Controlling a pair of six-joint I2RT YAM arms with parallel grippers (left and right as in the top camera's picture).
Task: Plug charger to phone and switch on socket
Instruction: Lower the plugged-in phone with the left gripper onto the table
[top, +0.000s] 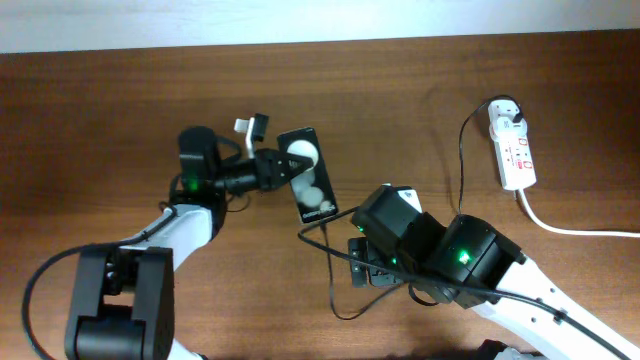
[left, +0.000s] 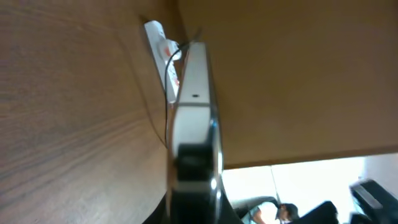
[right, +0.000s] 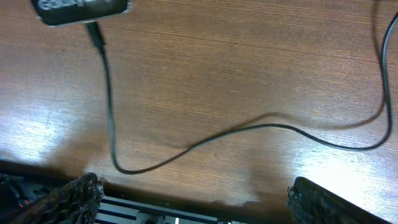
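The black phone (top: 308, 178) with two white round spots is held tilted above the table. My left gripper (top: 283, 166) is shut on its side edge. The left wrist view shows the phone (left: 194, 81) edge-on between the jaws (left: 194, 186). The charger's thin black cable (top: 333, 285) loops from the white adapter (top: 510, 116) in the socket (top: 514, 152) to the phone's lower end. In the right wrist view the connector tip (right: 94, 32) sits in the phone's bottom edge (right: 81, 9). My right gripper (top: 357, 262) is open and empty above the cable (right: 186, 146), its fingers wide apart (right: 199, 205).
The socket's thick white cord (top: 575, 230) runs off the right edge. The socket also shows far off in the left wrist view (left: 163, 53). The table's far edge runs along the top of the overhead view. My right arm's body covers part of the cable.
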